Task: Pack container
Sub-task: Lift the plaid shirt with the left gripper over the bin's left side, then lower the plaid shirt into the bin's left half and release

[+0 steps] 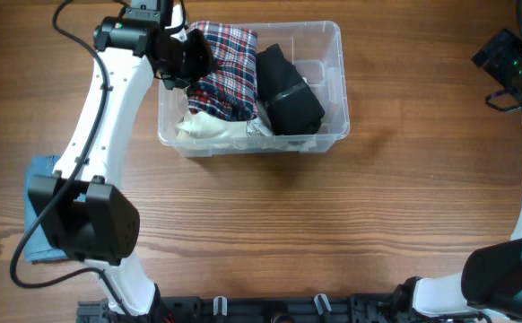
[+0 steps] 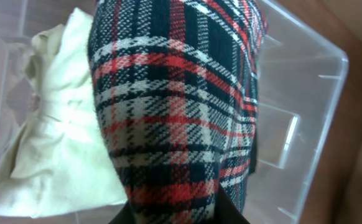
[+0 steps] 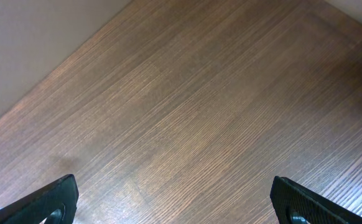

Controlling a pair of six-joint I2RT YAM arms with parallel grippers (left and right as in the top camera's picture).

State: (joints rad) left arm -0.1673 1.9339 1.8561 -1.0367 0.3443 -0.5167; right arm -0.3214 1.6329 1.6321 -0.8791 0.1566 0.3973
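The clear plastic container (image 1: 331, 54) stands at the back middle of the table. Inside it lie a cream garment (image 1: 209, 131) at the front left and a black folded garment (image 1: 288, 91) on the right. My left gripper (image 1: 186, 61) is shut on a red, black and white plaid garment (image 1: 227, 68) and holds it over the container's left half. In the left wrist view the plaid garment (image 2: 175, 112) hangs from the jaws (image 2: 171, 208) above the cream garment (image 2: 63, 137) and the container (image 2: 321, 87). My right gripper (image 3: 175, 205) is open and empty above bare wood.
A blue cloth (image 1: 39, 211) lies at the table's left edge, partly under the left arm. The right arm (image 1: 521, 67) sits at the far right, away from the container. Wood tabletop (image 1: 333, 215) spans the front.
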